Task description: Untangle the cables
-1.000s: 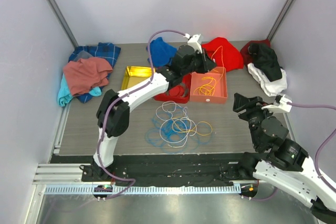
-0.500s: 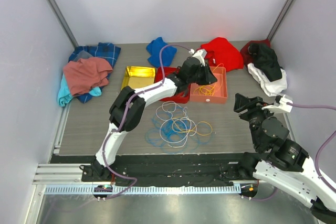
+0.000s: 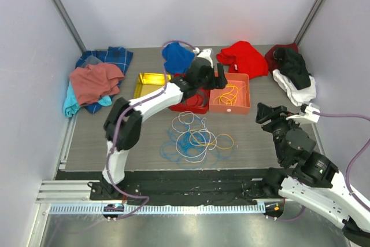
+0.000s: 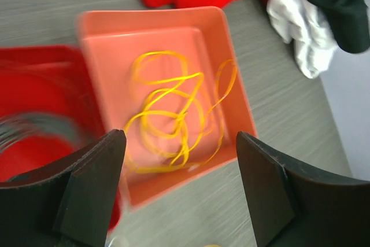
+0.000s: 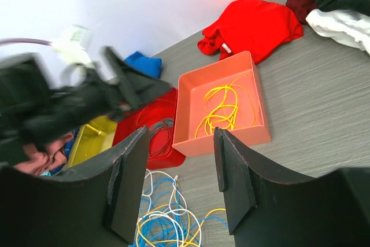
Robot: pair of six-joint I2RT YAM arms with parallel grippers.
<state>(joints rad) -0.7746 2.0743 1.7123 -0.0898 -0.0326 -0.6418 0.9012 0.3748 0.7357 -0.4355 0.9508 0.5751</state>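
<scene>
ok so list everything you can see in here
orange tray: 1, orange, rear centre of the table
yellow cable: 1, yellow, looped inside the orange tray
red tray: 1, red, left of the orange tray
yellow tray: 1, yellow, left of the red tray
cable tangle: 1 heap, white, blue, yellow, in front of the trays
plaid and pink pile: 1, rear left
blue cloth: 1, rear centre
red cloth: 1, behind the orange tray
black and white pile: 1, rear right
table: 1, grey
left fingers: 2, black, open, by the orange tray
right fingers: 2, black, open, right side
</scene>
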